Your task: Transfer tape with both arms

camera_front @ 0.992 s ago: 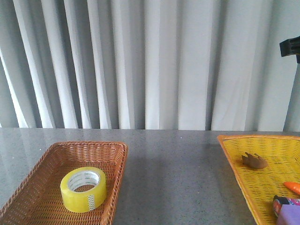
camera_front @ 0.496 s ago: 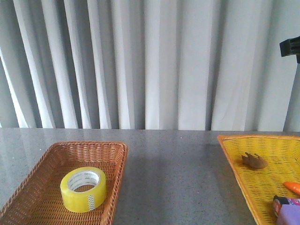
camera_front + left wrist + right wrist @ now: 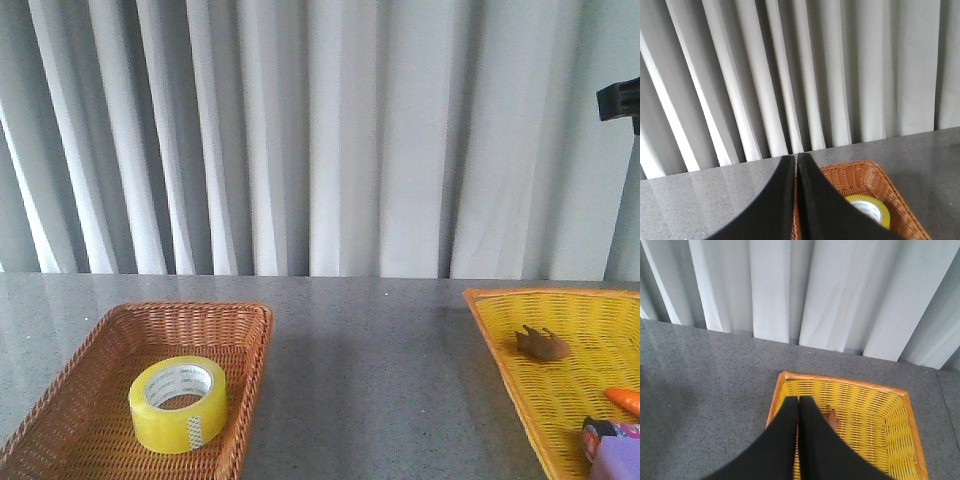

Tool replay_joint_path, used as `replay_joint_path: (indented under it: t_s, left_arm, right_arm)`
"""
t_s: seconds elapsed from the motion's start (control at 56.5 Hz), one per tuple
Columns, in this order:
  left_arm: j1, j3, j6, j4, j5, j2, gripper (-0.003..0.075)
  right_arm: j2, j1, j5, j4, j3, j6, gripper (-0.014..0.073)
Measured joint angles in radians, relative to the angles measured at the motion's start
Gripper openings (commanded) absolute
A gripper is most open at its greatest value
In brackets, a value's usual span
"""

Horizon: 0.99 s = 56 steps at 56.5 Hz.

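The yellow tape roll with a white printed core lies flat in the brown wicker basket at the front left of the table. It also shows in the left wrist view, partly hidden behind the fingers. My left gripper is shut and empty, held well above the basket's near rim. My right gripper is shut and empty, above the yellow basket. Only a part of my right arm shows in the front view.
The yellow basket at the front right holds a small brown object, an orange piece and a purple item. A grey speckled table lies between the baskets. White curtains hang behind. A black part of my right arm shows at the upper right.
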Motion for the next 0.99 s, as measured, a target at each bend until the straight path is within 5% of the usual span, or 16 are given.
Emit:
replay_joint_path:
  t_s: [0.283,0.496,0.992]
  left_arm:
    - [0.000,0.703,-0.017,0.022,-0.330,-0.485,-0.0006]
    - [0.000,1.044,-0.131,0.023,-0.545,-0.553,-0.0006]
    - [0.113,1.093,-0.179,0.026,-0.486,-0.553,-0.0006]
  right_arm:
    - [0.000,0.000,0.000,0.000,0.000,0.000,-0.0007]
    - [0.000,0.000,0.001,0.003,0.000,0.000,-0.0007]
    - [0.000,0.000,0.002,0.001,0.000,0.000,-0.0007]
